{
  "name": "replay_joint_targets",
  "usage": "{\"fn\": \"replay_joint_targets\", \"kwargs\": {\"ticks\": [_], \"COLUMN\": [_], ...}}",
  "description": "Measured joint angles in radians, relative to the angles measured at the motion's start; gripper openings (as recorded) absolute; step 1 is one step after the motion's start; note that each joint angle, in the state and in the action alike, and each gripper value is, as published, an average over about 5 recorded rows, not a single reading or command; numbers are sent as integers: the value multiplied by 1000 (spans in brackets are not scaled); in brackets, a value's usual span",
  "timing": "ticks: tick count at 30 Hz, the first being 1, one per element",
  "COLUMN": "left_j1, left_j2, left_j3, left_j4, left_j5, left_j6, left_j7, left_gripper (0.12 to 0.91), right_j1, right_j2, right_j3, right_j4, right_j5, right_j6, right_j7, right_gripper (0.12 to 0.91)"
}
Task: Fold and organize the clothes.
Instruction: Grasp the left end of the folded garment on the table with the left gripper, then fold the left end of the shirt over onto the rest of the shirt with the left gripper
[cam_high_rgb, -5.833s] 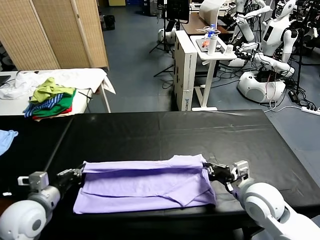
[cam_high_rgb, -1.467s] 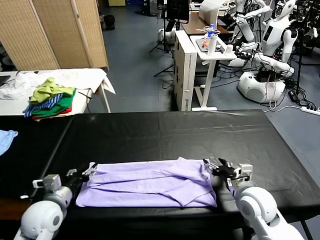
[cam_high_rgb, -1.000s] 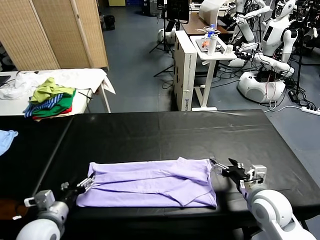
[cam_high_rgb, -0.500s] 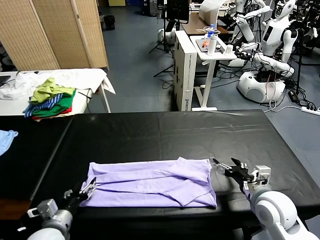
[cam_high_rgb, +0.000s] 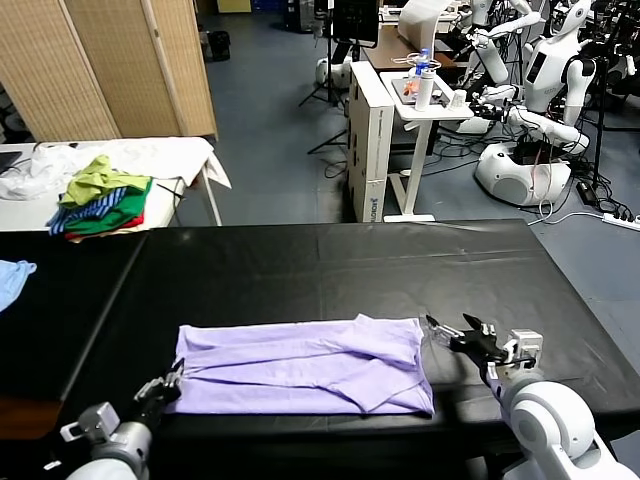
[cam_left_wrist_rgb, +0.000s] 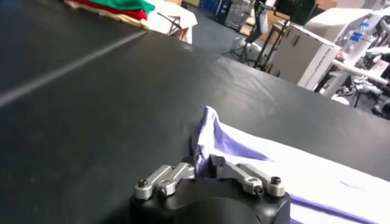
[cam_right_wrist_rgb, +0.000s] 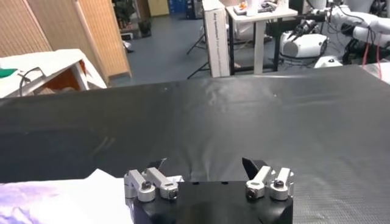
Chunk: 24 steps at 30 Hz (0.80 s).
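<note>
Right hand (cam_high_rgb: 448, 332) is seen low at the near right of the black bench (cam_high_rgb: 330, 270), its 2 fingers spread apart and holding nothing, just beside the right edge of the lavender T-shirt (cam_high_rgb: 300, 366) without touching it. In the right wrist view, the same hand (cam_right_wrist_rgb: 205, 163) is shown open over bare black surface, with a corner of the T-shirt (cam_right_wrist_rgb: 67, 198) to 1 side. Left hand (cam_high_rgb: 163, 383) is placed at about the middle of the shirt's left edge; in the left wrist view its fingers (cam_left_wrist_rgb: 226, 169) are drawn close together against the cloth edge (cam_left_wrist_rgb: 210, 131). The shirt is laid flat as a long folded band across the near part of the bench.
</note>
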Motion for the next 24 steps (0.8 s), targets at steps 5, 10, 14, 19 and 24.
{"fn": "replay_joint_targets", "kwargs": {"ticks": [5,10,14,19,24], "left_j1": [-1,8,20,36,52], "left_j2": [-1,18,50,119,210], "left_j3": [0,-3,-18,-49,-101], "left_j4": [-1,-15,-35,-44,-20], "left_j5": [3,76,170,247,241], "left_j6": [1,-6,-26,-54,-66], "left_j7": [1,14,28,47,55], "left_gripper": [169,171,171,171,171], "right_j1": [-5,-13,-28,-68,-127], "right_j2": [0,2,3,2,9], "right_j3": [3,11,22,29,34], "right_j4": [6,15,26,44,67], "right_j5": [0,0,1,-10,-28], "right_j6": [1,4,23,85,110], "right_j7": [0,0,-5,-38,-52], "right_gripper": [907,907,907,907,907]}}
